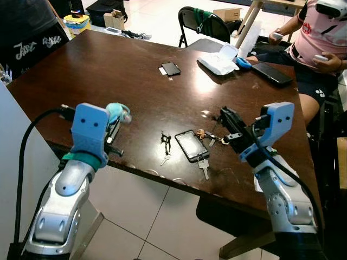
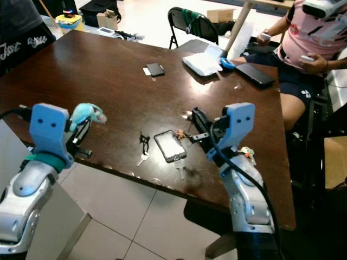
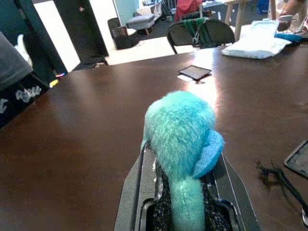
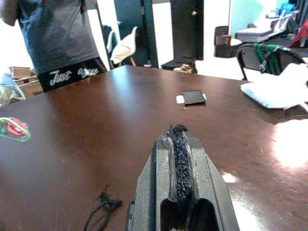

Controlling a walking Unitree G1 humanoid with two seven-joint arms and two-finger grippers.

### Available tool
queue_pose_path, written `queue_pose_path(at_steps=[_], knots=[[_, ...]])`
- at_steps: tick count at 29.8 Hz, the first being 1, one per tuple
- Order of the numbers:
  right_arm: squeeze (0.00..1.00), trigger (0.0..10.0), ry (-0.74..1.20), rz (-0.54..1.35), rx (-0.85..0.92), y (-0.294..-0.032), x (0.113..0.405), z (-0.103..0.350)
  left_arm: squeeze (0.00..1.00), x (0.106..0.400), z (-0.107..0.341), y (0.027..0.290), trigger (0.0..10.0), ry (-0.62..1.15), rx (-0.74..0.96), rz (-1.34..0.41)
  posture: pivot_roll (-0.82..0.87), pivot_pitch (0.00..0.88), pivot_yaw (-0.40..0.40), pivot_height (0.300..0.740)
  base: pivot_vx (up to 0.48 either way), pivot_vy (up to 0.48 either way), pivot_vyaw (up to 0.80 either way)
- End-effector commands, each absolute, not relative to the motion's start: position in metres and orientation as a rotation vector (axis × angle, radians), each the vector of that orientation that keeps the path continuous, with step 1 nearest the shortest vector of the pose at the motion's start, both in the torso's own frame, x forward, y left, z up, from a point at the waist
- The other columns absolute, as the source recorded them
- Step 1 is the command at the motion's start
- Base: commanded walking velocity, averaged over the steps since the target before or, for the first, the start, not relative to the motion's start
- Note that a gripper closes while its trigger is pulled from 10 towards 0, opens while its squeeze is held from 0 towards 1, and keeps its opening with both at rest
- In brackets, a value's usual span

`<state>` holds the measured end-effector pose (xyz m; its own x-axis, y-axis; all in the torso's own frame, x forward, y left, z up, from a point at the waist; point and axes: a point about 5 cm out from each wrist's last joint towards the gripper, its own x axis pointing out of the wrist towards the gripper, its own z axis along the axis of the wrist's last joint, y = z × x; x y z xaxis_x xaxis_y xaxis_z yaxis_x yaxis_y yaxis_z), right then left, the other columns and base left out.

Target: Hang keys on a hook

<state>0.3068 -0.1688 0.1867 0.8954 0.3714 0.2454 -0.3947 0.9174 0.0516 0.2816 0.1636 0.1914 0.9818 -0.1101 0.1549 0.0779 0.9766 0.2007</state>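
With its fingers clenched on nothing, the right gripper should take hold and lift slowly so the keys beside the phone leave the bench untangled, while the left gripper grasps a turquoise fluffy charm.

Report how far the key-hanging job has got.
Done: the left gripper is shut on a fluffy teal charm, raised over the table. In hand: the right gripper hovers shut just above the keys beside the phone. Left: a silver key still lies on the wood, and no hook can be made out.
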Motion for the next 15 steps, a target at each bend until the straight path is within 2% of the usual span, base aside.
queue_pose_path(at_steps=[1,12,15], knots=[[0.00,10.0,-0.244,0.393,0.097,-0.1685,0.3068,0.1877,0.00,0.2796,0.1916,0.1643,10.0,-0.159,0.192,-0.089,0.04,0.000,0.054,0.740,0.000,0.000,0.00],[0.00,10.0,-0.232,0.408,0.111,-0.1642,0.3070,0.1847,0.00,0.2794,0.1875,0.1616,10.0,-0.147,0.178,-0.080,0.04,0.000,0.049,0.740,0.000,0.000,0.00],[0.00,10.0,-0.230,0.408,0.108,-0.1645,0.3073,0.1844,0.00,0.2791,0.1872,0.1618,10.0,-0.146,0.177,-0.077,0.04,0.000,0.045,0.740,-0.262,0.000,0.00]])
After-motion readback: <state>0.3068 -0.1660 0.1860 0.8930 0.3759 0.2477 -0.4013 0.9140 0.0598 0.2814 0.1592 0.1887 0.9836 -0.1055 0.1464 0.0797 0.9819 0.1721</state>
